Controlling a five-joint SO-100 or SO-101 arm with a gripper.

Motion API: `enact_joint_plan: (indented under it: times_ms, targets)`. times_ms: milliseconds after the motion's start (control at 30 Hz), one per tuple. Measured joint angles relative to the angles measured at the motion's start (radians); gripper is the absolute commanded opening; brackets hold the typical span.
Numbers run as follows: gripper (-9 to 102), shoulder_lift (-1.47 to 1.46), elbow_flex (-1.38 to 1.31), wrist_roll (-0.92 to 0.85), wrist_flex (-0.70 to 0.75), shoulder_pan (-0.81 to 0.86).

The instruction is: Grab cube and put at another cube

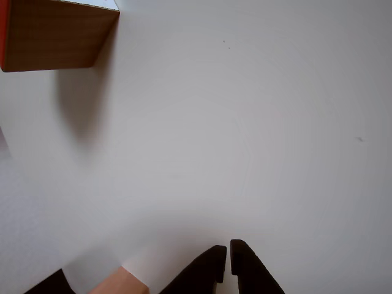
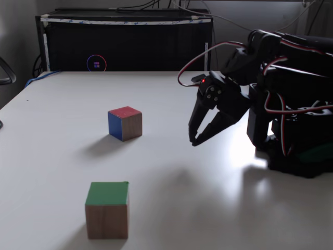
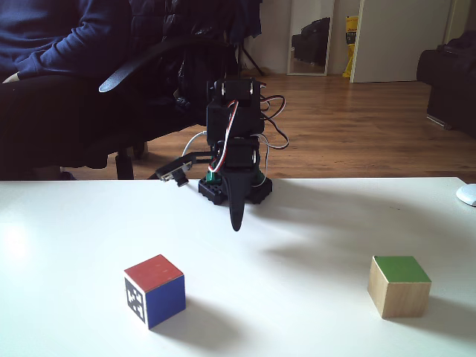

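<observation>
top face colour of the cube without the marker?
Green top on the cube, plain wood sides; clearest in a fixed view.

Two cubes, one green-topped cube, one red-topped cube, one gripper

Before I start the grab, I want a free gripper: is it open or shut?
Shut and empty: in the other view the gripper fingertips nearly meet with only bare table between.

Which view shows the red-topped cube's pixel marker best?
A fixed view: the red-topped cube turns its white marker face toward the camera there, beside a blue face. In the other fixed view, the cube shows red, blue and wood faces. The other view catches a wood side at the frame corner.
</observation>
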Motion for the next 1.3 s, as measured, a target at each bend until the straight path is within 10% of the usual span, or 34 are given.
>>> enact_joint_plan:
  times_ms: [933, 1300]
  targets:
    - [0, -0.003, -0.141, 0.074, 0.0, -0.089]
    - [10, -0.719, -0.77, 0.295, -0.017, -0.356]
